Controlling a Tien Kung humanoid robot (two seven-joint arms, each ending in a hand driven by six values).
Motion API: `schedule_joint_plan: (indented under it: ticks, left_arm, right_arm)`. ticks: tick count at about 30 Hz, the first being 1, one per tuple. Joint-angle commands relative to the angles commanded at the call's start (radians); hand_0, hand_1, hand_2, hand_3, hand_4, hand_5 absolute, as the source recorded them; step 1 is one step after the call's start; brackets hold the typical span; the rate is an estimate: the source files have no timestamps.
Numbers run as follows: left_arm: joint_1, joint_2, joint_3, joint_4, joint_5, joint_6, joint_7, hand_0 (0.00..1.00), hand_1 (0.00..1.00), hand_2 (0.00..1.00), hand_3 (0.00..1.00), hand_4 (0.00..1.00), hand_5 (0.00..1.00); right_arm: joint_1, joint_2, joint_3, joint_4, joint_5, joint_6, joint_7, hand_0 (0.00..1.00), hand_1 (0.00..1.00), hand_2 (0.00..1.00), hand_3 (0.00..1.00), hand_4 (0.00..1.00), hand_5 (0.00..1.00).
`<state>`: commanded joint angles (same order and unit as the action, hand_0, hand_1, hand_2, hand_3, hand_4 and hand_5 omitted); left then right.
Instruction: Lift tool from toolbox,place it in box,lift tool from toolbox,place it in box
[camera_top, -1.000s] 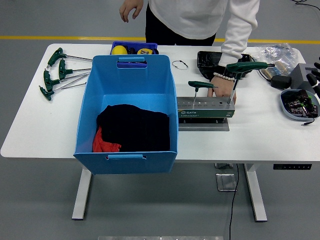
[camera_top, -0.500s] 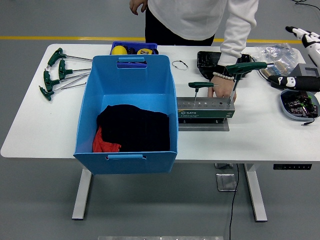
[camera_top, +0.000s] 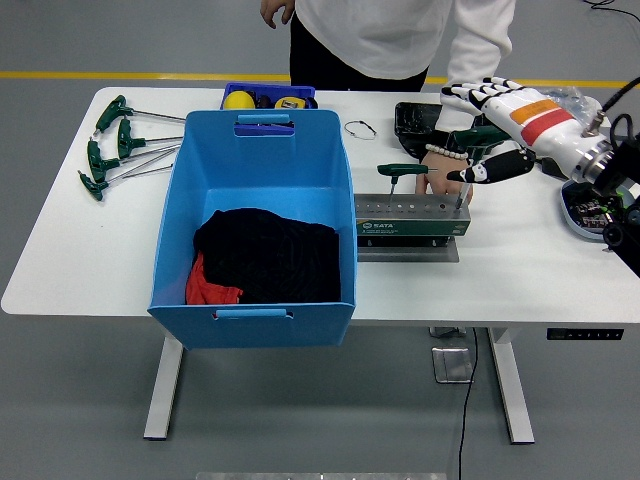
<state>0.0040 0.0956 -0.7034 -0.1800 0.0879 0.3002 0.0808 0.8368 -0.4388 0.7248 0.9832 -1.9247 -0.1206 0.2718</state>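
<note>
1. Since the earlier frame, the right hand (camera_top: 500, 130) had swung in from the far right edge of the bench (camera_top: 60, 250) and hung over the larger T-handle tool (camera_top: 478, 140), at the right end of the toolbox (camera_top: 411, 217).
2. Its white fingers (camera_top: 470, 92) were spread above the tool's green handle, with the dark thumb below and in front of that handle; they held nothing, and whether they touched the handle could not be told.
3. That tool stood upright in the toolbox's right end, and a smaller T-handle tool (camera_top: 398, 172) stood upright in a hole nearer the middle.
4. The toolbox lay on a grey mat (camera_top: 408, 250), just beside the right wall of the blue box (camera_top: 255, 160).
5. Inside the blue box lay a black cloth (camera_top: 270, 255) with a red cloth (camera_top: 208, 288) showing at its lower left.
6. A person (camera_top: 390, 35) in a white top stood at the far side; one hand (camera_top: 440, 182), with a bead bracelet at the wrist, rested on the bench just behind the toolbox.
7. Several more T-handle wrenches (camera_top: 115, 145) lay at the bench's far left, well apart from the toolbox.
8. The left arm was out of view.
</note>
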Motion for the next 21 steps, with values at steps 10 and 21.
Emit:
schedule_joint_plan:
  ticks: [10, 21]
  left_arm:
    - [-0.006, 0.008, 0.066, 0.0, -0.064, 0.01, -0.029, 0.657, 0.657, 0.738, 0.809, 0.857, 0.796]
    - [-0.012, 0.01, 0.09, 0.0, -0.09, 0.013, -0.042, 0.657, 0.654, 0.737, 0.808, 0.858, 0.793]
  right_arm:
    - [0.127, 0.096, -0.101, -0.256, 0.027, -0.009, 0.002, 0.862, 0.738, 0.712, 0.744, 0.998, 0.521]
    - [0.177, 0.151, -0.148, -0.463, 0.058, -0.001, 0.013, 0.769, 0.659, 0.622, 0.66, 0.998, 0.586]
